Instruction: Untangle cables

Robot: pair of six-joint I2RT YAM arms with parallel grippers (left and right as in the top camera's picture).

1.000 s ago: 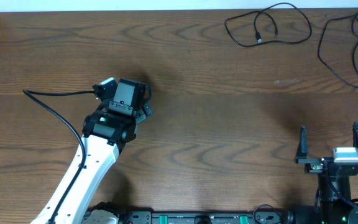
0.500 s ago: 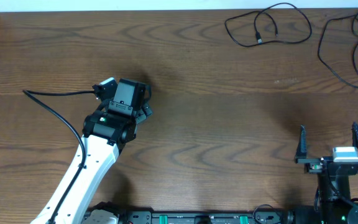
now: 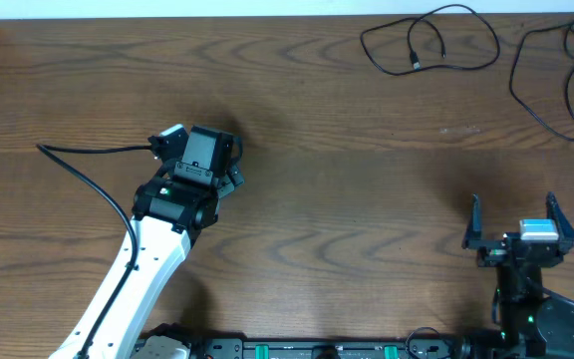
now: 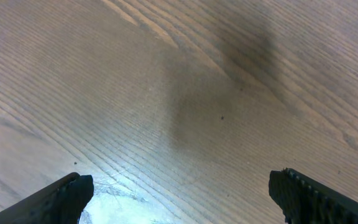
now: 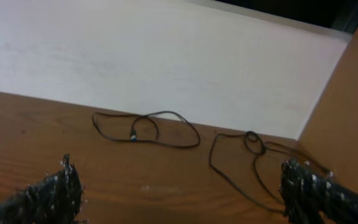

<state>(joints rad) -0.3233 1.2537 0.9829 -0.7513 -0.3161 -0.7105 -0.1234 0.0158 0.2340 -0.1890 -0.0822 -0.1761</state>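
Two thin black cords are seen at the far right corner of the brown wooden table (image 3: 347,199). The first thin black cord (image 3: 416,67) is laid in a flat open loop with a smaller loop inside it, and a small plug end is seen within. The second thin black cord (image 3: 513,80) is set just to its right, apart from it. It is run in a long curve toward the table's right edge, with a small tight loop at its far end; whether that loop is knotted cannot be told. From the right wrist both cords are seen below the white wall (image 5: 166,56).

Neither cord is touched. The right gripper (image 3: 513,204) is held near the front edge, well short of the cords, with its fingers spread wide and nothing between them. The left gripper (image 4: 179,186) is held well away at the left of the table, pointed down. Its fingers are likewise parted over bare wood.
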